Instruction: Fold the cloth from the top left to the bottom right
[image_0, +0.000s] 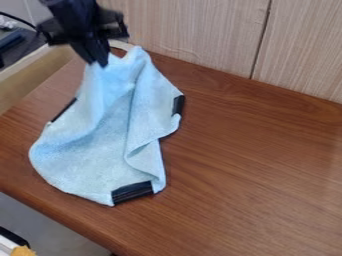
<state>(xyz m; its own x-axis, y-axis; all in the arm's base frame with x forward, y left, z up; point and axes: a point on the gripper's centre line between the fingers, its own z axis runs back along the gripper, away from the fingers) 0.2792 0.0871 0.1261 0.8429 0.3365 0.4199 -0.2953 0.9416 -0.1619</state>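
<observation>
Pinching rumpled pale-blue fabric cloth (100, 145) near top left with black two-finger gripper (100, 63). Likely lift stage; next, carry to bottom, release.

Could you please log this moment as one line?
pincer: gripping light-blue cloth; upper part: raised; lower part: on wooden table; fold: incomplete
</observation>
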